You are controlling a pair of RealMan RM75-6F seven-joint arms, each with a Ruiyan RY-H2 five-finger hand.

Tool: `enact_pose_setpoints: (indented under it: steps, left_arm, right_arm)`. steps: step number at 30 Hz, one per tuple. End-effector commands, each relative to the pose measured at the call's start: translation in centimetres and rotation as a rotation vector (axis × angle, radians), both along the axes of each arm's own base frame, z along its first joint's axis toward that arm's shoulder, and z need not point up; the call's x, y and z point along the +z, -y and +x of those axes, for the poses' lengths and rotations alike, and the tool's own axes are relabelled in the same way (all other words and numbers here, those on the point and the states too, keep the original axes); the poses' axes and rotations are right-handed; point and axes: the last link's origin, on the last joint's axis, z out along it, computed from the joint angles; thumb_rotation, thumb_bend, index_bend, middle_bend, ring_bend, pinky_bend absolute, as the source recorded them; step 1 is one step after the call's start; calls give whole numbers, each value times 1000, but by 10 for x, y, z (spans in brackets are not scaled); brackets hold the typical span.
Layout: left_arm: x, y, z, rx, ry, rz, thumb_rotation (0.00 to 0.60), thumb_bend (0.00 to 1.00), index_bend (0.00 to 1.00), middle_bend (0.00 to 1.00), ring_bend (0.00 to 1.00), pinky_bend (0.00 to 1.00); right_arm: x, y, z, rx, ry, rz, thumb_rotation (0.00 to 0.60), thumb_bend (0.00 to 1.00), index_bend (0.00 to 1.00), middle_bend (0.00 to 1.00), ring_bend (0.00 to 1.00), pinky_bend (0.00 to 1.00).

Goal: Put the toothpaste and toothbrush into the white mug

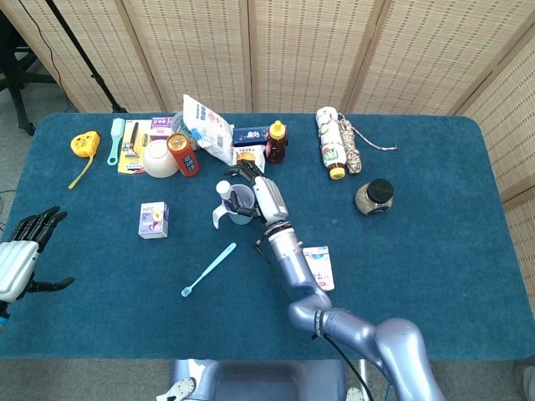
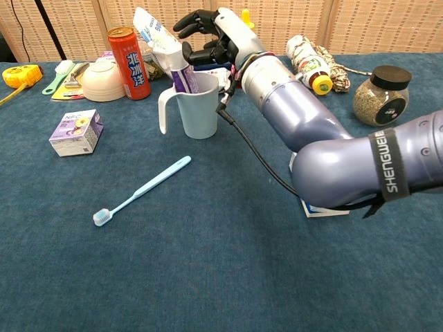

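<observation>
Lots of clutter along the back of the blue table (image 1: 435, 251). Far left there's a yellow tape measure (image 1: 84, 144), then a teal brush (image 1: 116, 134) beside a razor pack (image 1: 132, 149). A white bowl (image 2: 102, 80) sits right next to a red can (image 2: 128, 54), with a white snack bag (image 1: 205, 125) behind them. An amber squeeze bottle (image 1: 276, 140) stands mid-table, a bottle lying on its side (image 2: 306, 61) touches a rope bundle (image 2: 336, 72), and a dark-lidded jar (image 2: 378, 93) is off right. A small purple box (image 2: 76, 131) sits alone near the left.
</observation>
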Motion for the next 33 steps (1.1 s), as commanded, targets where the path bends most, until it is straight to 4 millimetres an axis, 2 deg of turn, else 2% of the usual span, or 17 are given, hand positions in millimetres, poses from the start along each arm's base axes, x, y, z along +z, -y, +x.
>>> enact_pose_setpoints:
  steps: [1,6,12,15,17,19,21,23,26,29,33]
  left_arm:
    - [0,1,0,-3,1,-2,600,17,0,0,0,0]
    - [0,2,1,-9,2,-4,600,16,0,0,0,0]
    - [-1,2,2,-28,-3,-7,600,16,0,0,0,0]
    - [-4,3,4,-59,-5,-13,600,16,0,0,0,0]
    - [-6,4,6,-77,-8,-19,600,16,0,0,0,0]
    - [-9,5,9,-100,-14,-25,600,16,0,0,0,0]
    - [-12,5,11,-115,-9,-27,600,16,0,0,0,0]
    - [-15,4,13,-129,-8,-30,600,16,0,0,0,0]
    - [-22,4,15,-153,-22,-50,600,16,0,0,0,0]
    - [-25,3,16,-171,-37,-54,600,16,0,0,0,0]
    - [-26,2,19,-207,-54,-45,600,16,0,0,0,0]
  right_arm:
    - [7,0,-4,-1,-2,-11,600,573,291,250,90,140]
    - [22,-1,-6,20,1,-42,600,573,289,245,85,139]
    - [70,-9,-27,102,-42,-103,600,573,253,215,83,139]
    - [100,-15,-47,128,-116,-98,600,574,186,150,51,123]
    - [123,-20,-63,145,-194,-98,600,556,114,74,8,68]
    - [147,-25,-83,155,-299,-110,600,485,57,21,0,22]
    - [163,-30,-98,158,-385,-121,600,335,12,0,0,0]
    - [176,-34,-113,154,-474,-138,600,189,0,0,0,0]
    - [199,-43,-142,137,-626,-171,600,34,0,0,0,0]
    - [216,-52,-168,107,-754,-189,600,0,0,0,0,0]
    - [231,-64,-190,55,-826,-193,600,0,0,0,0,0]
